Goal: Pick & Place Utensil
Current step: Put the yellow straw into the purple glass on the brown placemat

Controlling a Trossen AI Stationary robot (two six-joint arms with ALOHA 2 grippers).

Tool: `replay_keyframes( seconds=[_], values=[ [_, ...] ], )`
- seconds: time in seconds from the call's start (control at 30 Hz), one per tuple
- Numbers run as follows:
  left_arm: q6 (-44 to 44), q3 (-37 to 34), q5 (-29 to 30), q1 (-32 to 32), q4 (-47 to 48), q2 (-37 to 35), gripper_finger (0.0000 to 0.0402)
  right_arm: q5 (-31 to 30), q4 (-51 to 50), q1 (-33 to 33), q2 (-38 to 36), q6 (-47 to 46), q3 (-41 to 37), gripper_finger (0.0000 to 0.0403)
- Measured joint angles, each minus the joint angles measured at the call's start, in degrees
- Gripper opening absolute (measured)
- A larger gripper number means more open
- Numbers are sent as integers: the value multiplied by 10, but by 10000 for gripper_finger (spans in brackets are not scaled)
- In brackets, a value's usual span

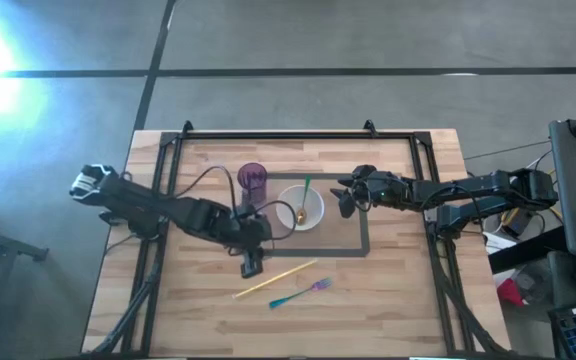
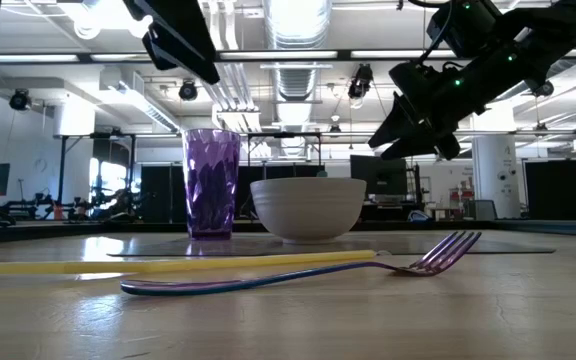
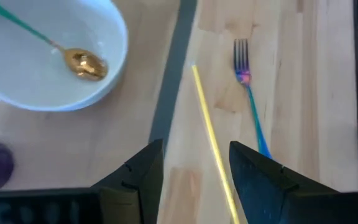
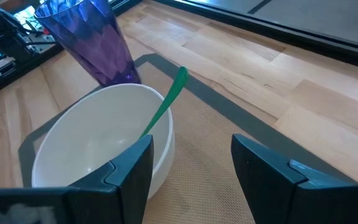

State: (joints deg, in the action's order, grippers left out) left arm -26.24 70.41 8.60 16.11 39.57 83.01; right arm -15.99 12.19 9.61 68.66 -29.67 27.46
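Note:
A white bowl (image 1: 300, 208) stands on a dark-bordered mat, and a spoon with a green handle (image 4: 167, 101) and a gold head (image 3: 83, 63) leans on its rim. A purple cup (image 1: 253, 182) stands beside the bowl. A yellow stick (image 1: 275, 279) and a fork (image 1: 298, 293) with a teal handle and purple tines lie flat on the wood near the table's near edge. My left gripper (image 1: 251, 268) is open and hovers above the stick's left end (image 3: 219, 168). My right gripper (image 1: 341, 200) is open and hangs just right of the bowl (image 4: 98, 146), raised above the table (image 2: 400, 135).
A black frame rail (image 1: 298, 134) runs along the far side and down both sides of the table. The mat's dark border (image 3: 173, 93) lies between the bowl and the stick. Bare wood (image 1: 388, 300) stretches right of the fork. The room behind holds equipment.

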Motion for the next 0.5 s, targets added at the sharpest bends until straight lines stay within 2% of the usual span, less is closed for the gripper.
replay_keyframes(
  seconds=[0.5],
  values=[
    [-24,25,1,29,-32,113,174,1,0,-18,0,-1,0,210]
  ],
)
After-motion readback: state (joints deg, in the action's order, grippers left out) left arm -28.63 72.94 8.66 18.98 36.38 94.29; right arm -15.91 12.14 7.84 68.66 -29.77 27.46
